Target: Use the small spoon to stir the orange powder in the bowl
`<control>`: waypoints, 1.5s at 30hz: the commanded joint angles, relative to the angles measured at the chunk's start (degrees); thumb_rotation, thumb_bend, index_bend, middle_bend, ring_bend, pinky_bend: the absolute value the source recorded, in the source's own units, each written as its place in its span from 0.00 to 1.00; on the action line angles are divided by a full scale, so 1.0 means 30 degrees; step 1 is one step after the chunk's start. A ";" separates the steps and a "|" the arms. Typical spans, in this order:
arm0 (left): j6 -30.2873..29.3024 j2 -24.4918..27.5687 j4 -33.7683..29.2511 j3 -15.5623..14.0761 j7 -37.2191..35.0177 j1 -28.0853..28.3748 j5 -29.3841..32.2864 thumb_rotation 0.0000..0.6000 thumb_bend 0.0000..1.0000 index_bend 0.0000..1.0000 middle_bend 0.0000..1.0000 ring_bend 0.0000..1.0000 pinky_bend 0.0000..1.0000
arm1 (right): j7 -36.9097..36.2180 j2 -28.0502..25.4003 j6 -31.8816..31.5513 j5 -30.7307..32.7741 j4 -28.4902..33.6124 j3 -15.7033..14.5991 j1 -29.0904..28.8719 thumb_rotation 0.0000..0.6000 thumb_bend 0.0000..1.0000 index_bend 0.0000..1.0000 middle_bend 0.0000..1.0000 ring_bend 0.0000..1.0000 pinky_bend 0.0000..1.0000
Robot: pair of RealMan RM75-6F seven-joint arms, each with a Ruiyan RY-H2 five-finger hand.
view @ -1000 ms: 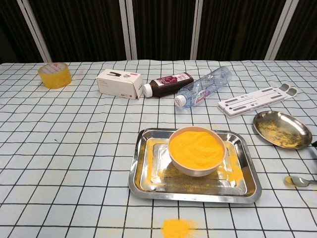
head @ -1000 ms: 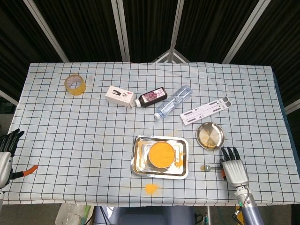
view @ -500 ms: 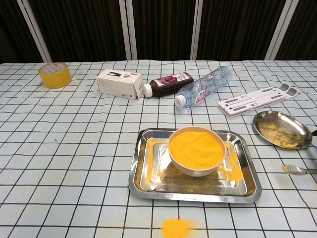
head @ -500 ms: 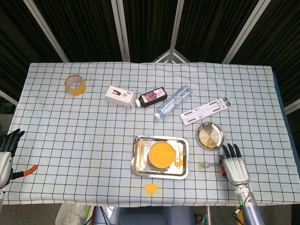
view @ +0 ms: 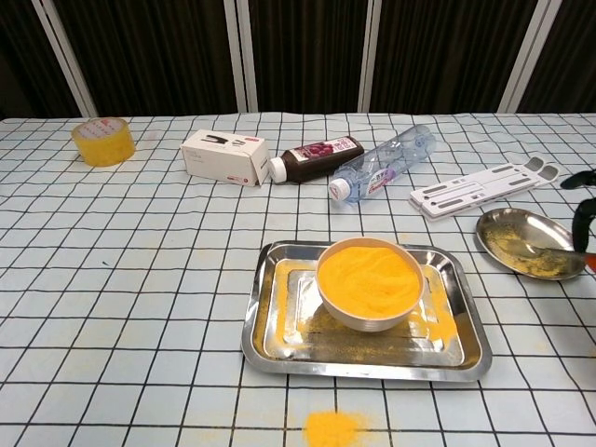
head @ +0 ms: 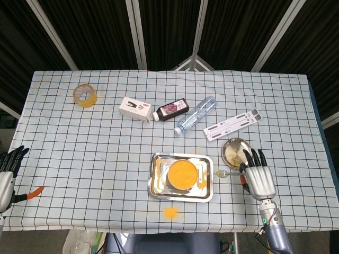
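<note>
A white bowl [head: 183, 173] [view: 369, 278] heaped with orange powder stands in a steel tray [head: 157, 186] [view: 264, 340] near the table's front. My right hand [head: 257, 175] is to the right of the tray and holds the small spoon [head: 224, 172] by its handle, the spoon's bowl pointing left toward the tray. In the chest view only the dark fingertips [view: 584, 216] of that hand show at the right edge, and I cannot make out the spoon there. My left hand [head: 9, 168] stays at the table's far left edge, fingers out and empty.
A small steel dish [head: 233, 147] [view: 521, 239] dusted with powder sits just beyond my right hand. Spilled powder [head: 170, 212] [view: 332, 428] lies before the tray. Further back are a tape roll [head: 85, 95], white box [head: 136, 109], dark bottle [head: 171, 110], clear bottle [head: 196, 115] and white stand [head: 233, 125].
My right hand took hold of the spoon on the table, then moved forward and left with it, bringing it close to the tray's right side. The left hand stayed put.
</note>
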State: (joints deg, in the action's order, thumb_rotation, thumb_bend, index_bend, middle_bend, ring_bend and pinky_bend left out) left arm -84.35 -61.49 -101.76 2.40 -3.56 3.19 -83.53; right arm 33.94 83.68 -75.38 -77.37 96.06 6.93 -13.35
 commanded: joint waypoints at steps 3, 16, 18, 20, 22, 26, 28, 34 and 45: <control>0.0089 0.0076 0.0022 -0.0071 -0.0186 0.0039 -0.0122 1.00 0.00 0.00 0.00 0.00 0.00 | 0.2900 0.0890 -0.0093 0.0402 0.1509 0.0328 -0.0909 1.00 0.53 0.57 0.13 0.00 0.00; 0.0517 0.0402 0.0196 -0.0122 -0.1284 0.0213 -0.0154 1.00 0.00 0.00 0.00 0.00 0.00 | 0.7525 0.4553 0.0050 0.1655 0.0484 0.0135 -0.2312 1.00 0.53 0.57 0.13 0.00 0.00; 0.0505 0.0404 0.0232 -0.0191 -0.1316 0.0224 -0.0340 1.00 0.00 0.00 0.00 0.00 0.00 | 0.8164 0.4941 -0.0117 0.1587 0.0008 0.0060 -0.2455 1.00 0.53 0.57 0.13 0.00 0.00; 0.0427 0.0400 0.0274 -0.0267 -0.1331 0.0205 -0.0547 1.00 0.00 0.00 0.00 0.00 0.00 | 0.8719 0.5405 -0.0301 0.1504 -0.0494 -0.0016 -0.2591 1.00 0.53 0.57 0.13 0.00 0.00; 0.0356 0.0395 0.0300 -0.0287 -0.1387 0.0180 -0.0614 1.00 0.00 0.00 0.00 0.00 0.00 | 0.9011 0.5746 -0.0434 0.1601 -0.0740 0.0010 -0.2653 1.00 0.53 0.57 0.13 0.00 0.00; 0.0333 0.0437 0.0322 -0.0321 -0.1547 0.0167 -0.0659 1.00 0.00 0.00 0.00 0.00 0.00 | 0.9674 0.6310 -0.0804 0.1790 -0.0974 0.0208 -0.2819 1.00 0.53 0.57 0.13 0.00 0.00; 0.0372 0.0443 0.0325 -0.0330 -0.1569 0.0186 -0.0653 1.00 0.00 0.00 0.00 0.00 0.00 | 0.9928 0.6471 -0.0957 0.1771 -0.1045 0.0255 -0.2896 1.00 0.53 0.57 0.13 0.00 0.00; 0.0452 0.0465 0.0274 -0.0345 -0.1502 0.0215 -0.0568 1.00 0.00 0.00 0.00 0.00 0.00 | 1.0617 0.6918 -0.1259 0.1925 -0.1221 0.0244 -0.3053 1.00 0.53 0.57 0.13 0.00 0.00; 0.0536 0.0445 0.0219 -0.0350 -0.1353 0.0246 -0.0423 1.00 0.00 0.00 0.00 0.00 0.00 | 1.1061 0.7039 -0.1586 0.2114 -0.1068 0.0059 -0.3100 1.00 0.53 0.37 0.13 0.00 0.00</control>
State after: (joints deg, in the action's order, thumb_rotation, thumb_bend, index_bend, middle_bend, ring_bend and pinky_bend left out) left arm -82.74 -60.15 -101.10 1.35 -7.62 3.93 -84.80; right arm 66.88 104.86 -79.99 -71.25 92.71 7.19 -22.76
